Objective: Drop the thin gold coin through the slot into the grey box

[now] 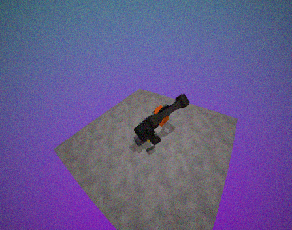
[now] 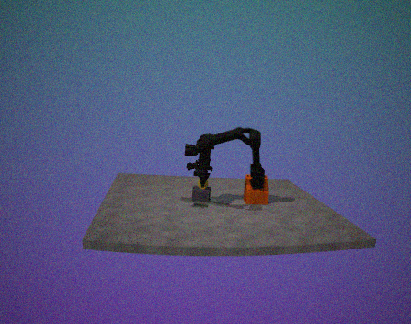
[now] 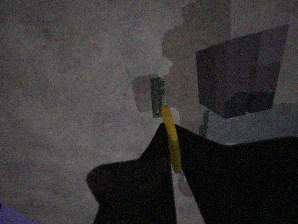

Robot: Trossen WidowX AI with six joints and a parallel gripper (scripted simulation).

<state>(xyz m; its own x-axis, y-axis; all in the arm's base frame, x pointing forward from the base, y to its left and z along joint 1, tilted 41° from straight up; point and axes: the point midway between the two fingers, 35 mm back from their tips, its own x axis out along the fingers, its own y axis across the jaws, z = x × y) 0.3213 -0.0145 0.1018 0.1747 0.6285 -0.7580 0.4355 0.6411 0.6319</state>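
The gold coin (image 1: 148, 141) (image 2: 199, 186) (image 3: 173, 142) is seen nearly edge-on in the wrist view, pinched upright between the fingertips. My gripper (image 3: 165, 126) is shut on it and holds it raised above the dark-green holder (image 1: 151, 149) (image 2: 200, 205) (image 3: 157, 97). The holder stands on the table with no coin in it. The grey box (image 1: 139, 140) (image 2: 201, 194) (image 3: 227, 75) stands close beside the holder, to its right in the wrist view and behind the holder in the exterior view. I cannot make out the slot in its lid.
The arm's orange base (image 1: 164, 121) (image 2: 256, 196) stands on the grey mottled table (image 1: 176, 183) (image 2: 151, 225), to the right of the box in the exterior view. Shadows of the arm fall around the box and holder. The table's edges show in the top and exterior views.
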